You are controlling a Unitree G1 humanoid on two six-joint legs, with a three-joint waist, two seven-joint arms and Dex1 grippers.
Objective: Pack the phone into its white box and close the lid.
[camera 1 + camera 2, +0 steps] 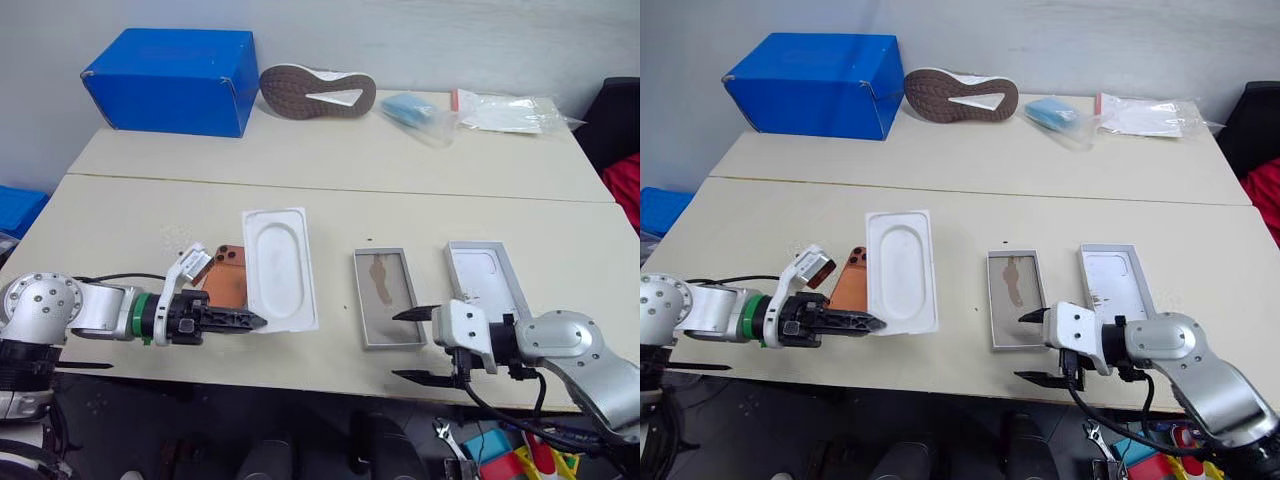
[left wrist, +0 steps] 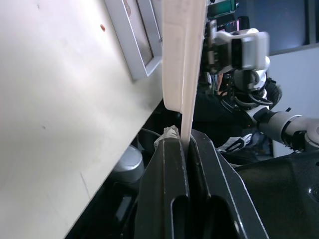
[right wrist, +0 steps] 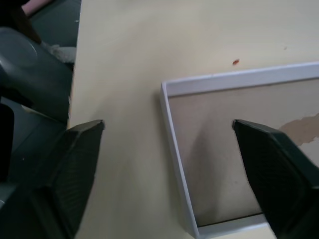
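The left gripper (image 1: 252, 321) is clamped on the near edge of the white moulded insert (image 1: 278, 265), holding it tilted up off the table (image 1: 130, 215). The phone (image 1: 224, 281) lies just left of the insert, partly hidden by it. To the right, the white box (image 1: 388, 298) rests flat near the table's near edge, its grey-brown floor showing. The right gripper (image 1: 415, 345) hovers at the box's near end with its fingers (image 3: 271, 164) spread wide, holding nothing. The lid (image 1: 487, 279) lies just right of the box. A blue box (image 1: 172, 80) and a shoe (image 1: 318, 91) sit at the far side.
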